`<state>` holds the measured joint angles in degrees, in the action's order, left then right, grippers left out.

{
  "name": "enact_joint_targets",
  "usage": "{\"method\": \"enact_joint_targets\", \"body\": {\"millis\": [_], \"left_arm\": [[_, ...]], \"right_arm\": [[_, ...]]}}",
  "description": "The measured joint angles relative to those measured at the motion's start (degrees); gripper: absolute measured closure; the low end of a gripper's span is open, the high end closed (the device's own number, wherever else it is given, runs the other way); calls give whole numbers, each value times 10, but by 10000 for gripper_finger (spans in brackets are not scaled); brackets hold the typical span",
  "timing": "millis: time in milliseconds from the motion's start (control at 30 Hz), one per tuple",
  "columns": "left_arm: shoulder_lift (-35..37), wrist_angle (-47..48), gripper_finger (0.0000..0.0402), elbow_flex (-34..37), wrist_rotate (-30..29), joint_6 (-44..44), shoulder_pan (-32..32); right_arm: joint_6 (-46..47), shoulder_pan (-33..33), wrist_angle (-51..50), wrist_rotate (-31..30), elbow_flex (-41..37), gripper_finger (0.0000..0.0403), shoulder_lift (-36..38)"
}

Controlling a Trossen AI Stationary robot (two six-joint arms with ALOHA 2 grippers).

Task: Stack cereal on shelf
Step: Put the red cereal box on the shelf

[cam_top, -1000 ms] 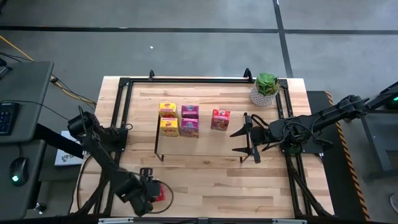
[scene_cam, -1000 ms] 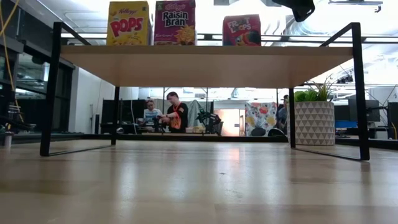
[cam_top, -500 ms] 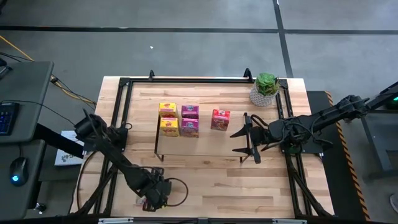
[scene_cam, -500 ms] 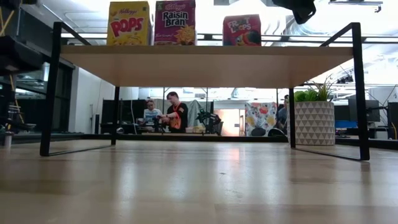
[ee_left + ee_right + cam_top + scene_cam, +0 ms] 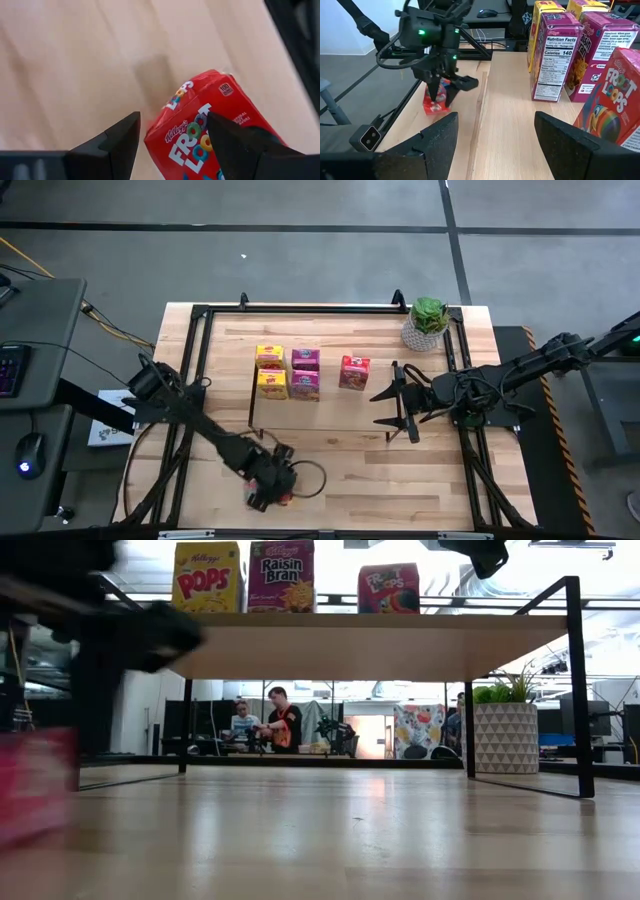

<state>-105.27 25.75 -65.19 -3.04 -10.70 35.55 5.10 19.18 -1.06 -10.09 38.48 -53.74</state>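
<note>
Pale wood counter [image 5: 400,480] is carrying the shelf [image 5: 325,405], where five cereal boxes are already standing: two yellow [image 5: 270,370], two magenta [image 5: 306,373], one red [image 5: 354,371]. Near the front edge, the left pincer [image 5: 275,488] is gripping the last red box [image 5: 210,125], presumably to carry it up beside its twin. The right pincer [image 5: 392,408] is waiting open over the shelf's right end, clear of the boxes.
</note>
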Motion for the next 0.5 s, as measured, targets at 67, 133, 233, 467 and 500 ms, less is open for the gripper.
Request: {"method": "enact_joint_targets", "body": {"millis": [67, 133, 233, 467, 500], "left_arm": [[-1, -18, 181, 0, 0, 45, -25], [-1, -41, 181, 1, 0, 85, -54], [-2, -91, 181, 1, 23, 139, -95], [-2, -168, 181, -2, 131, 176, -164], [1, -163, 181, -6, 158, 163, -169]], "right_arm": [[0, 0, 0, 0, 0, 147, 0], [0, 0, 0, 0, 0, 147, 0], [0, 0, 0, 0, 0, 147, 0], [0, 0, -2, 0, 0, 147, 0], [0, 0, -4, 0, 0, 147, 0]]}}
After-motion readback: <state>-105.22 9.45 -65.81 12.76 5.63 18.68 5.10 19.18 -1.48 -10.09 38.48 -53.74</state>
